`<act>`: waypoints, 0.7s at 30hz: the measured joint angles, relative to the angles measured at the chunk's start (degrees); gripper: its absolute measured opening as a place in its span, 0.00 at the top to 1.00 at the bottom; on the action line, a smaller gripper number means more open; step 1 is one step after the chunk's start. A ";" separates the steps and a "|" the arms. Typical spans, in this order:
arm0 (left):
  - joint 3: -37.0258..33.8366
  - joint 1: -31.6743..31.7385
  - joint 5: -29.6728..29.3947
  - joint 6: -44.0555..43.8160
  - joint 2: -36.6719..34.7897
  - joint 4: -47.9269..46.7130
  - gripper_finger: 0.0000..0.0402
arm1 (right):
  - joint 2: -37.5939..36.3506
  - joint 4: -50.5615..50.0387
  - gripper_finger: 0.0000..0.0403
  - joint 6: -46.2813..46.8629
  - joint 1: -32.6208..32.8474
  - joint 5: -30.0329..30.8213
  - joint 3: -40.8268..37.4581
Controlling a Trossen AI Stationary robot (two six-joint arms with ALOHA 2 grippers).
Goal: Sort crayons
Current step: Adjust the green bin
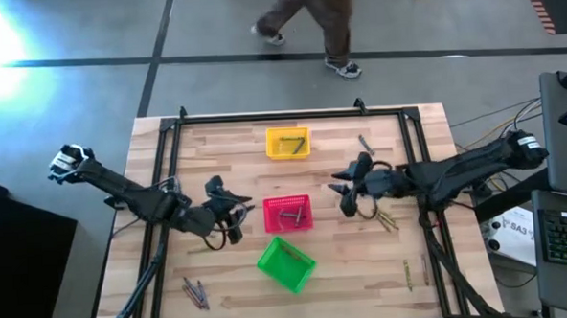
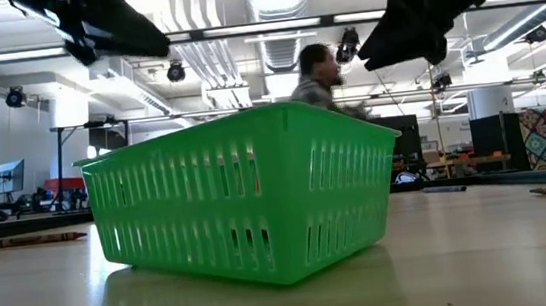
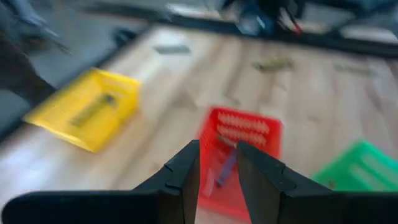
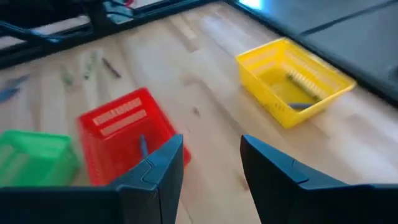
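At centre frame of the high view, the red basket (image 1: pixel 288 214) holds two crayons (image 1: pixel 290 216), with the yellow basket (image 1: pixel 288 143) above it and the green basket (image 1: pixel 286 264) below. The left gripper (image 1: pixel 230 217) hovers at the red basket's left edge, fingers parted slightly and empty. The right gripper (image 1: pixel 346 190), open and empty, hangs right of centre, near loose crayons (image 1: pixel 386 219) probably awaiting pickup; others (image 1: pixel 194 292) lie lower left.
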 joint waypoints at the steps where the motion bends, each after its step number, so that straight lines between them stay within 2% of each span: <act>1: 0.00 1.13 3.80 0.51 0.73 -0.04 0.78 | -0.40 0.02 0.63 0.10 -0.92 -3.49 -0.35; 5: -0.02 4.99 14.60 1.95 4.74 -0.06 0.78 | 2.59 3.01 0.63 -0.35 -1.33 -14.68 -2.25; 11: 0.52 8.00 16.29 3.99 8.79 -0.23 0.78 | 18.15 23.35 0.66 -2.18 5.40 -19.92 -3.65; 14: 1.69 8.13 16.28 4.82 9.89 -0.27 0.78 | 24.91 31.96 0.68 -7.36 9.46 -19.91 -2.21; 16: 2.46 8.04 16.85 4.82 10.71 -1.33 0.78 | 28.84 35.65 0.71 -11.70 11.26 -16.67 -0.33; 19: 3.39 8.05 20.76 4.72 11.57 -2.52 0.78 | 34.30 34.15 0.74 -13.93 12.91 -11.76 3.23; 21: 3.78 8.04 22.30 4.73 12.00 -2.54 0.78 | 37.17 32.77 0.77 -14.01 12.99 -11.09 5.71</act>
